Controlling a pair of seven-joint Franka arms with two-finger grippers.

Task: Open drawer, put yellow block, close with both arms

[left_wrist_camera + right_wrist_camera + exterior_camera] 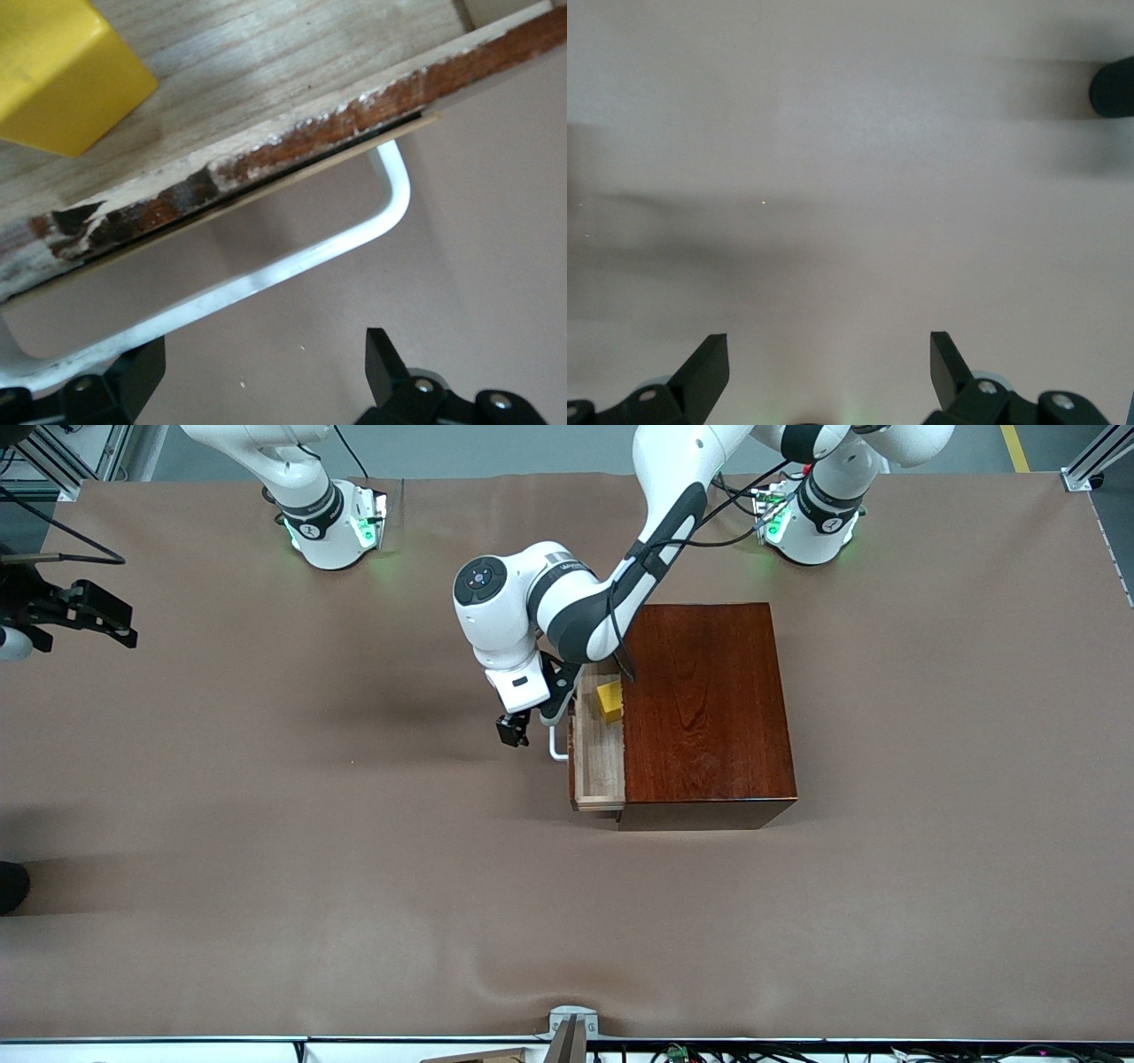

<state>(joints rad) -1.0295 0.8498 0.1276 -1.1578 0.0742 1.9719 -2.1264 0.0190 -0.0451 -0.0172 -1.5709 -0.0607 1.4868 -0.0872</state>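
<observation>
My left pincer hangs wide open beside the white handle of the half-open drawer, where the yellow block sits. My right pincer waits, also wide open, over bare worktop.

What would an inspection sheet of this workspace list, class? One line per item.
Surface: brown table cover, wrinkled near the front camera.
Job's things: drawer partly open in the wooden box; yellow block lying in it; white handle free.
Clutter: black round object at the right arm's end of the table.
Pincers: left pincer open, in front of the drawer by the handle; right pincer open, waiting over the right arm's end of the table.
Cables: black cable along the left arm.
Surroundings: metal frame posts at the table corners.
</observation>
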